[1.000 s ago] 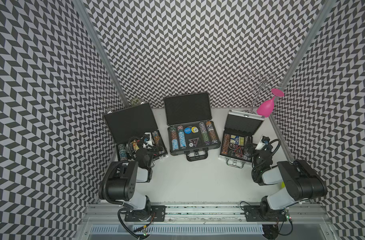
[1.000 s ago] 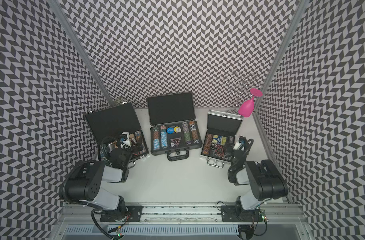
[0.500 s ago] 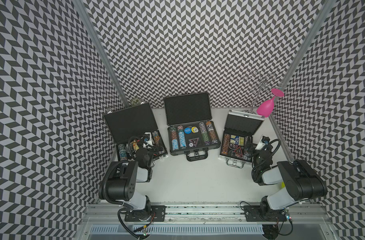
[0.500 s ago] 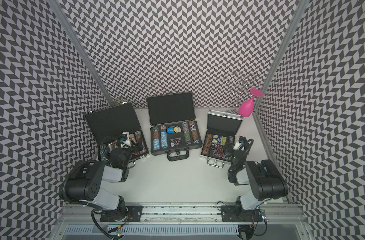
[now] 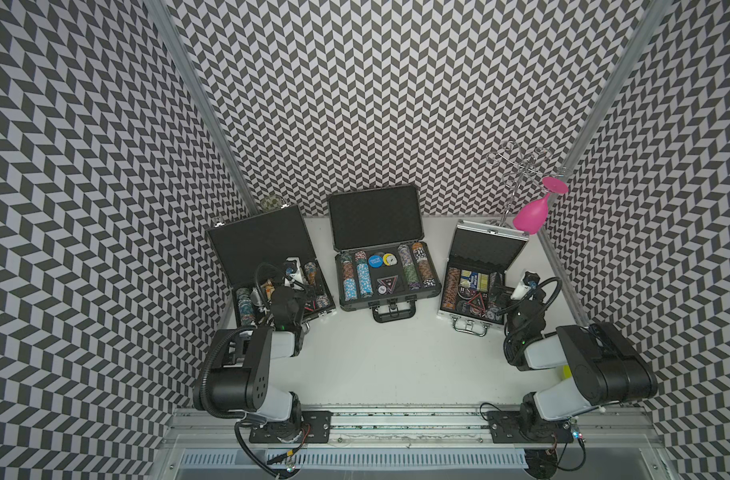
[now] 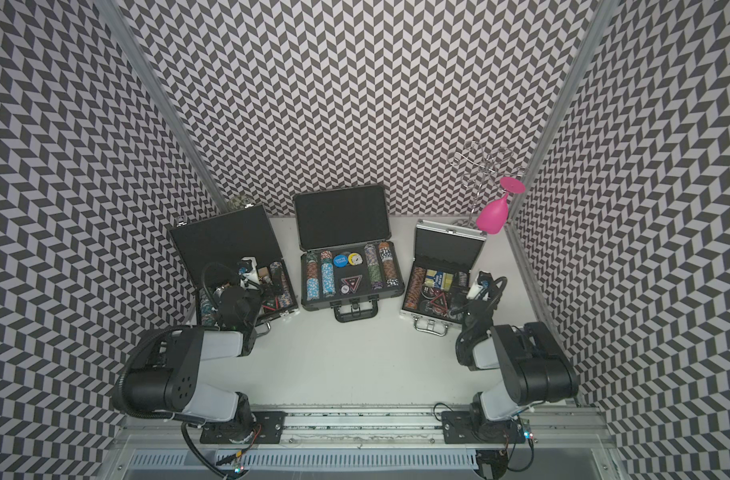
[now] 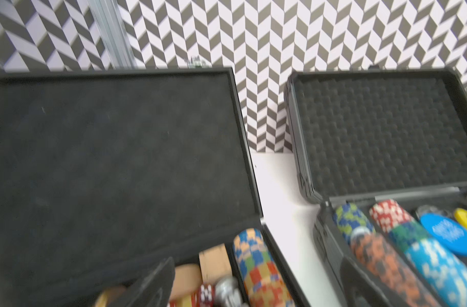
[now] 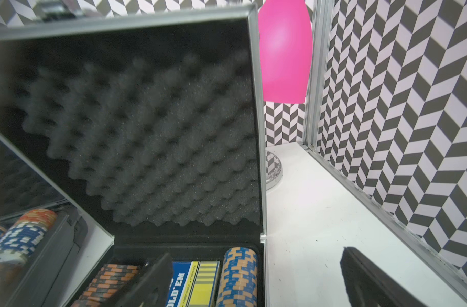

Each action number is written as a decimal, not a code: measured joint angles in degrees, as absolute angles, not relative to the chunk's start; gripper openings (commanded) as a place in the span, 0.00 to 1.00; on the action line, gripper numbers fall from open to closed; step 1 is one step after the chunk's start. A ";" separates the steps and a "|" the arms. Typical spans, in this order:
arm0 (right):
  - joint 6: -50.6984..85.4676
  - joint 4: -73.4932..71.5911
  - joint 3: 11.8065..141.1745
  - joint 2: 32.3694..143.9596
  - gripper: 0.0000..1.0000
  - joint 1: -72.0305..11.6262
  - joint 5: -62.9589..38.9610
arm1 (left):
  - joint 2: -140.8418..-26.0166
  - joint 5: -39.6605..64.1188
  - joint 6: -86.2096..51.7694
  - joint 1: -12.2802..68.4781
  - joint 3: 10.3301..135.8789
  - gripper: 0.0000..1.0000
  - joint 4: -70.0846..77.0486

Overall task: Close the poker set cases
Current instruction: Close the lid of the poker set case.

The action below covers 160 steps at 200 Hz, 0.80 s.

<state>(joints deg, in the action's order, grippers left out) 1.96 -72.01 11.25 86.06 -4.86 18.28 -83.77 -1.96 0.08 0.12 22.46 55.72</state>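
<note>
Three poker set cases stand open in a row across the far half of the table (image 5: pixel 396 361), handles toward the robot and lids raised at the back, so each hinge line runs side to side. Widest is the flat black case (image 5: pixel 253 245) on the left, then the ribbed grey case (image 5: pixel 375 218) in the middle, then the small silver case (image 5: pixel 485 249) on the right, with a pink glass (image 5: pixel 531 214) hanging just behind its lid. The left gripper (image 5: pixel 298 286) hangs over the black case's chip tray, in front of the lid's lining, jaws spread wide and empty; both fingers show in the left wrist view. The right gripper (image 8: pixel 256 253) is likewise wide apart and holds nothing, straddling the silver case's right-hand wall: one finger (image 8: pixel 150 279) over the tray, the other finger (image 8: pixel 373 276) over bare table. Each lid lies beyond its gripper, away from the robot, and rises above it, so closing it looks to need contact behind or over the top edge, drawn toward the robot about that hinge. The left arm is nearest the black case, the right arm nearest the silver one; the grey case sits between, apart from both.
</note>
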 measured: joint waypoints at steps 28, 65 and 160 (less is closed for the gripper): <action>2.13 -64.71 14.87 78.67 0.99 -4.86 18.92 | -78.24 -3.29 -2.15 0.25 28.18 0.99 49.67; 2.72 -51.09 21.76 69.78 0.99 -4.86 19.51 | -79.90 -3.51 -9.06 0.23 37.45 0.99 36.62; 15.18 -18.90 28.82 61.12 0.99 -6.24 13.72 | -78.22 -6.92 -22.81 16.10 45.76 0.99 9.06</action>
<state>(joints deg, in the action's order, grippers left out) 15.18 -18.90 28.82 61.12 -6.24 13.72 -78.22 -6.92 -22.81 16.10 45.76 9.06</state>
